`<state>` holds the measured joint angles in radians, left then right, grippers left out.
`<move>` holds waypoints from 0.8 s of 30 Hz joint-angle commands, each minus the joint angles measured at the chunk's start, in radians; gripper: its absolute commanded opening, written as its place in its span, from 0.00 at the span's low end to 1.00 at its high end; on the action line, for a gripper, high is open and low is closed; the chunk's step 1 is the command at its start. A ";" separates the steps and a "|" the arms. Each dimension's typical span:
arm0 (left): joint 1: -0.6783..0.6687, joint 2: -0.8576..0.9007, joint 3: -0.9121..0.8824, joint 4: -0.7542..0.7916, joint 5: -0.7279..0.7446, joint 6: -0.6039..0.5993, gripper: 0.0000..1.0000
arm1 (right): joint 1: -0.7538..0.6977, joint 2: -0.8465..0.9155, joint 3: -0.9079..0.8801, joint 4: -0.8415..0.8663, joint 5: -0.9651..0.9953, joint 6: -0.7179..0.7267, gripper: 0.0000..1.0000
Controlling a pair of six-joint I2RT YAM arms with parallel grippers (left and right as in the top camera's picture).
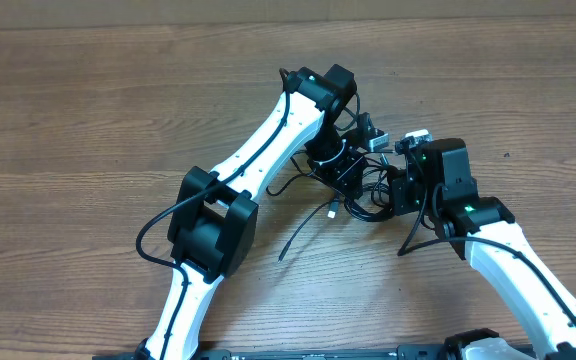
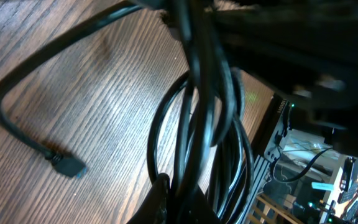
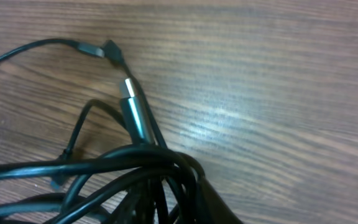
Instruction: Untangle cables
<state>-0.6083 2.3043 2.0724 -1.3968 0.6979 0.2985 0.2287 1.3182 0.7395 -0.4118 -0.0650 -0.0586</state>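
Knot intact, nothing freed yet: your left claw [image 1: 348, 172] pinches the cables [image 2: 199, 74]; whether your right claw [image 1: 388, 192] grips, you cannot tell.

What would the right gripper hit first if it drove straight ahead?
Probably the cables: the right gripper has the tangled bundle close ahead, with the table behind it. Depth is unclear.

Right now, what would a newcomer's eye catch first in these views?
The black knot of cables at mid-table, with the left arm and right arm meeting over it. In the right wrist view a silver plug sticks out of the bundle over the wood table. In the left wrist view a loose end with a black plug lies apart at the left.
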 commanded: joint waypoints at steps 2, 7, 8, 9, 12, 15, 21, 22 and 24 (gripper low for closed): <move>-0.008 0.005 0.021 0.014 0.080 0.038 0.04 | 0.007 0.019 0.019 -0.002 -0.040 -0.002 0.04; -0.007 0.005 0.020 0.025 0.080 0.038 0.04 | 0.007 0.019 0.019 -0.003 -0.040 -0.002 0.04; -0.007 0.005 0.020 0.027 0.080 0.038 0.04 | 0.007 0.019 0.019 -0.003 -0.041 -0.002 0.04; -0.006 0.005 0.021 0.030 0.075 0.038 0.04 | 0.007 0.019 0.019 -0.009 -0.041 -0.002 0.04; -0.001 0.005 0.020 0.049 0.050 0.008 0.04 | 0.007 0.019 0.019 -0.041 -0.041 -0.002 0.04; 0.014 0.005 0.020 0.086 0.050 -0.045 0.04 | 0.007 0.019 0.019 -0.064 -0.082 -0.002 0.04; 0.070 0.005 0.020 0.123 -0.024 -0.189 0.04 | 0.006 -0.010 0.019 -0.107 -0.124 0.009 0.04; 0.080 0.005 0.020 0.127 -0.029 -0.208 0.04 | 0.006 -0.023 0.020 -0.115 -0.124 0.009 0.04; 0.109 0.005 0.020 0.143 -0.029 -0.248 0.04 | 0.006 -0.066 0.020 -0.122 -0.149 0.009 0.04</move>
<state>-0.5446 2.3043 2.0724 -1.2812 0.6834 0.1390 0.2287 1.3094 0.7395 -0.5220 -0.1459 -0.0471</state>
